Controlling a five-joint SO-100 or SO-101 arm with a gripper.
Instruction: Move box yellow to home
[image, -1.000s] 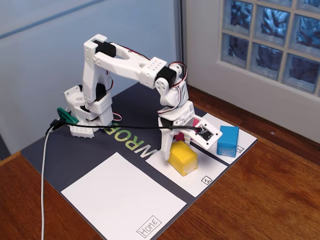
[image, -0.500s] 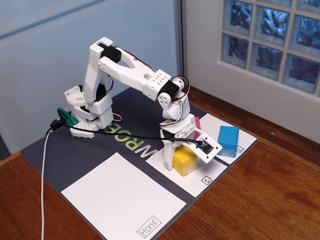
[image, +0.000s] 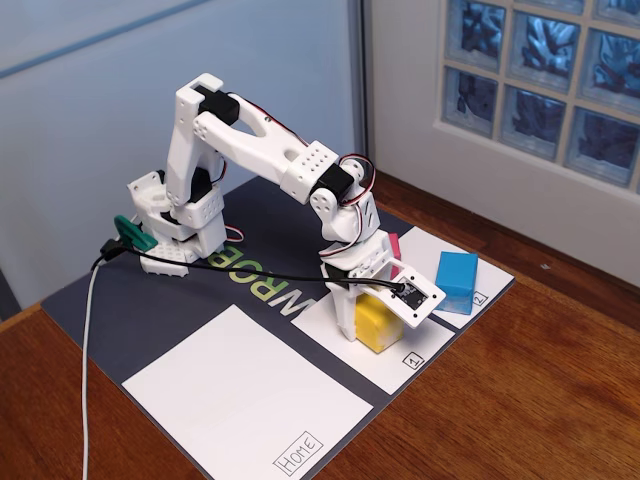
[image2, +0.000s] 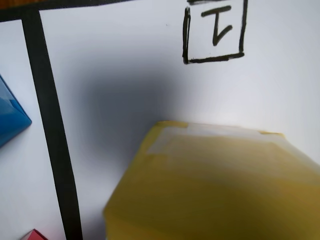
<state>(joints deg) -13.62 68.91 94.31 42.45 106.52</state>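
Handwritten "Home" label (image: 299, 453), boxed in pen, at the nearest corner of the largest white sheet (image: 245, 395) in the fixed view, letters slanting along the sheet's edge. Sheet flat on a dark mat (image: 130, 300), which lies on a brown wooden table (image: 520, 400). White cable (image: 86, 350) running up the left side toward the arm's base.

Just beyond, a smaller white sheet (image: 385, 350) marked with a boxed "1" (image: 409, 360) at its near corner. On it, the yellow box (image: 378, 322), well apart from the Home sheet. Gripper (image: 362, 318) lowered right at the yellow box, one white finger (image: 345, 312) down along its left side; other finger hidden behind the camera board, so cannot tell whether the pincer is pinching the block or merely spread around it. In the wrist view, yellow box (image2: 215, 185) filling the lower right, blurred, with the boxed "1" (image2: 216, 30) seen upside down above it and a black strip (image2: 52, 135) of mat at left.

Farther right in the fixed view, a second small sheet (image: 455, 262) with a boxed "2" (image: 479, 298), a blue block (image: 457, 281) standing on it. Pink block (image: 394, 246) partly hidden behind the gripper. Green letters (image: 268, 284) printed on the mat, partly covered and upside down, not fully readable. White arm (image: 250, 150) arched over from its base at the mat's far left. Glass-block window (image: 550, 70) at the back right.
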